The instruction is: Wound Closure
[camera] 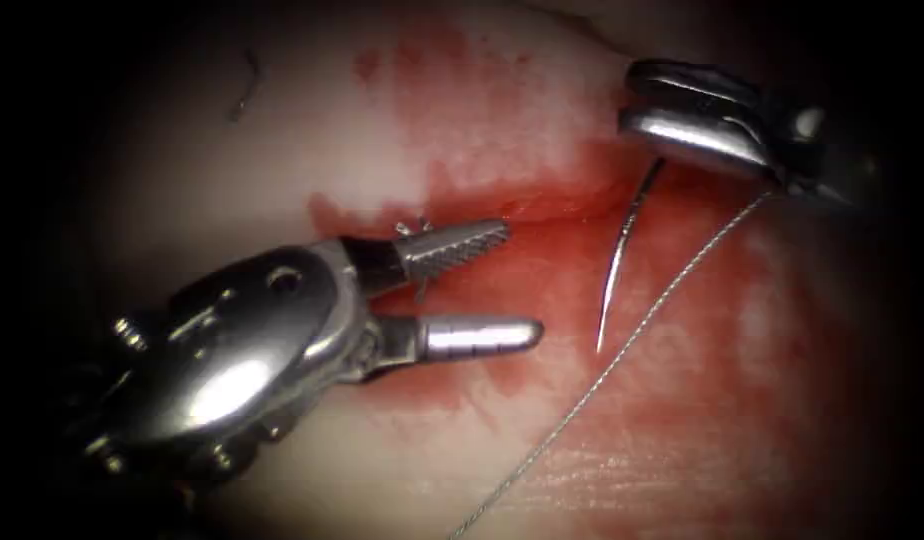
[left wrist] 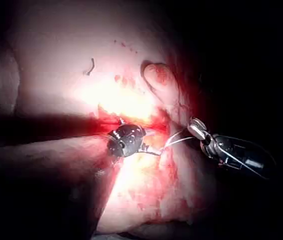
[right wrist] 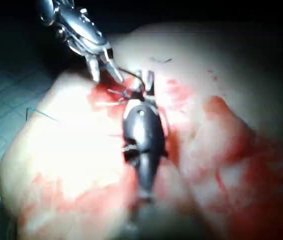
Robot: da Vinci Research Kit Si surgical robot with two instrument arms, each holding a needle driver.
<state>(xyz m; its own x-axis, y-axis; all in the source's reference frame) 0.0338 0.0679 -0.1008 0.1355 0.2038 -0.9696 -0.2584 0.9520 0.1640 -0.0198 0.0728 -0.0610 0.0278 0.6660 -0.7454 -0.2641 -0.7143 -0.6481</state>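
Two end effectors: left [camera: 517,285] agape, right [camera: 682,130] needle-laden [camera: 622,250].

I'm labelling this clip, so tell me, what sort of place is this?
Most likely a surgical training bench. A pale slab of tissue with a red-stained cut lies under two steel needle drivers. The right tool grips a curved steel needle near its thread end, free of the tissue; the left tool is open, holding nothing.

Surgical practice bench: bare tissue [camera: 312,130] block, gridded mat [right wrist: 6,125] beneath.

Pale tissue [camera: 312,130], red fluid [camera: 702,330], silver needle [camera: 618,258]
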